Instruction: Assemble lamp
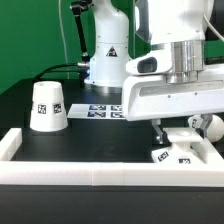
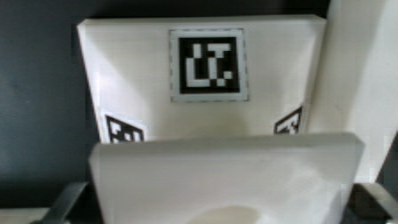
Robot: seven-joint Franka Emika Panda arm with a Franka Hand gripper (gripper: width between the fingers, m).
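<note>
The white lamp base [image 1: 174,152] lies at the front on the exterior view's right, in the corner of the white frame, with tags on its side. My gripper [image 1: 185,132] is down over it. In the wrist view the base [image 2: 143,100] fills the picture, tag on top, and its near block lies between my dark fingers [image 2: 64,200], which stand against its two sides. The block's flat white top [image 1: 197,123] shows between the fingers. The tapered shade [image 1: 47,106] stands upright on the exterior view's left, apart from the gripper.
A low white frame wall [image 1: 100,176] runs along the front and up the left side [image 1: 12,145]. The marker board [image 1: 104,110] lies flat behind the middle. The arm's white pedestal [image 1: 108,60] stands at the back before a green curtain.
</note>
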